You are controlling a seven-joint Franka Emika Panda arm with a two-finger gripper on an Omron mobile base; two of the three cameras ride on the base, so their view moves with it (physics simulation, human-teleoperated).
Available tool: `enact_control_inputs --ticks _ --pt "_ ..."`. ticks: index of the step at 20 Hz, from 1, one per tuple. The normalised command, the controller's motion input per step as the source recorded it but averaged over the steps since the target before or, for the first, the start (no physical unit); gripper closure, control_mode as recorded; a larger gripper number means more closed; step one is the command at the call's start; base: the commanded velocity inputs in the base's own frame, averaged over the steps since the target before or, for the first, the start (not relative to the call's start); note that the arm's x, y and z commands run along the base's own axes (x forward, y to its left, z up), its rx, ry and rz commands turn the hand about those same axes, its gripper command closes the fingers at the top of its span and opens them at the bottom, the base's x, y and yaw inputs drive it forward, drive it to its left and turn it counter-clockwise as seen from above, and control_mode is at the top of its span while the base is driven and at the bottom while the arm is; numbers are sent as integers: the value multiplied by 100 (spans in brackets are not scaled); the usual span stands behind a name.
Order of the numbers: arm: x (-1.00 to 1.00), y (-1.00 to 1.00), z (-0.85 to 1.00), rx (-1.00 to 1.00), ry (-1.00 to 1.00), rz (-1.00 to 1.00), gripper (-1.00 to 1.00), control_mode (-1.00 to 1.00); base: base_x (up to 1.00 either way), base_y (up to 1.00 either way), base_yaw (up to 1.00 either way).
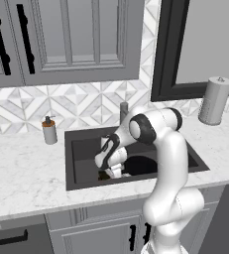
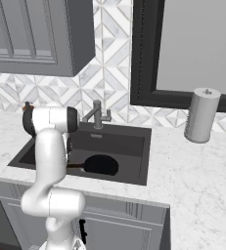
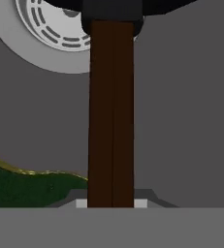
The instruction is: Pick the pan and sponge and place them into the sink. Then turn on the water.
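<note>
White marble tabletop (image 1: 22, 173) surrounds the sink (image 1: 84, 149). Tool (image 1: 111, 171), closed on the pan (image 2: 101, 165) handle, sits low in the basin; sponge (image 3: 31, 189) alongside. Release only once the pan rests flat.

My own arm hides the right part of the sink (image 1: 81, 136) in the left base view and its left part in the right base view. The pan (image 2: 102, 165) is cut off at the top edge of my hand view, and its handle (image 3: 111, 116) runs down into my gripper. The sponge (image 3: 26, 186) is cropped at the left edge there. The soap bottle (image 2: 28, 105) barely peeks past my elbow.
</note>
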Motion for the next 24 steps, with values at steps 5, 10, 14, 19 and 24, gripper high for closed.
enact_control_inputs --ticks 5,10,14,19,24 --pt "16 23 -26 2 0 0 100 -100 0 0 0" --pt "25 29 -21 0 0 0 -100 -100 0 0 0" --pt "20 21 1 0 0 3 -100 -100 0 0 0" --pt "0 2 55 0 0 9 -100 -100 0 0 0" --pt "0 -1 97 -1 -4 12 -100 -100 0 0 0"
